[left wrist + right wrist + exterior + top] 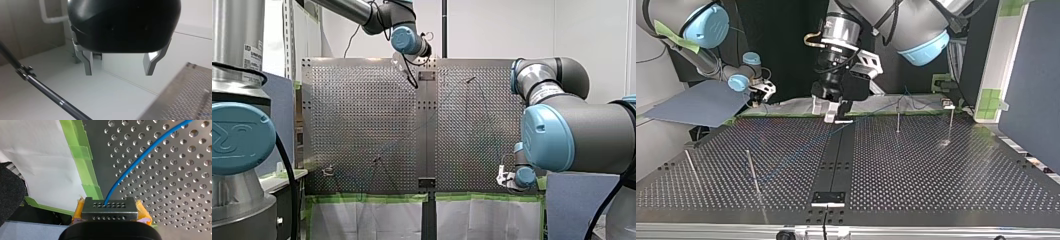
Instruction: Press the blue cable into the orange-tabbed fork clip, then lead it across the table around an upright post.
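Observation:
The blue cable [140, 157] runs over the perforated table and ends between the yellow pads of my right gripper [110, 208], which is shut on it. This gripper [503, 178] sits low at the front view's near right corner and shows small at the top view's far left [757, 100]. The cable [876, 111] shows only faintly across the top view. A small clip [328, 171] stands near the front view's left near edge; I cannot see its tab colour. My left gripper [118, 72] hangs open and empty, high above the table's far edge [404, 61], with nothing near its metal fingers.
Thin upright posts stand on the table [936, 170]: one [897, 120] and another [950, 125] at the top view's right, two [752, 172] at its left. Green tape [87, 170] and white sheeting line the edge beside my right gripper. A dark rod [50, 93] crosses under my left gripper.

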Tool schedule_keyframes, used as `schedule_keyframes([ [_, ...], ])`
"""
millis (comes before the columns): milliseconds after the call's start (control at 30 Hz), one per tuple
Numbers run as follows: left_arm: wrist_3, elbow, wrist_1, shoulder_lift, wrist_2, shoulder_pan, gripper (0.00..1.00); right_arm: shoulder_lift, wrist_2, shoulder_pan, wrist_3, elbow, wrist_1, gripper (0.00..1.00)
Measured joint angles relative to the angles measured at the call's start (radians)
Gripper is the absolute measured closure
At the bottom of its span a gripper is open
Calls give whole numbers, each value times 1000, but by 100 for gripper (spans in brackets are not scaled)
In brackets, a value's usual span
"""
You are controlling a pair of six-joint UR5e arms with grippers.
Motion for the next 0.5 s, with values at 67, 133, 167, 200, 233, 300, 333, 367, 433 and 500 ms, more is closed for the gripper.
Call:
schedule_keyframes([
  [67,-1,-16,17,-16,1,0,0,0,0,0,-1,0,0,100],
  [133,-2,-36,36,-35,1,-2,0,0,0,0,-1,0,0,100],
  [167,-3,-45,45,-44,1,-2,0,0,0,0,-1,0,0,100],
  [200,-4,-56,57,-56,1,-3,0,0,0,0,-1,0,0,100],
  [233,-5,-65,65,-64,1,-4,0,0,0,0,-1,-1,0,100],
  [300,-10,-83,84,-82,1,-3,0,0,0,0,-2,-2,0,100],
  [333,-11,-91,91,-90,1,-2,0,0,0,0,-2,-2,0,100],
  [367,-13,-99,99,-98,2,-1,0,0,0,0,-3,-2,0,100],
  [433,-14,-115,116,-115,2,1,0,0,0,0,-4,-2,0,100],
  [500,-14,-132,132,-131,2,3,0,0,0,1,-8,-2,0,100],
])
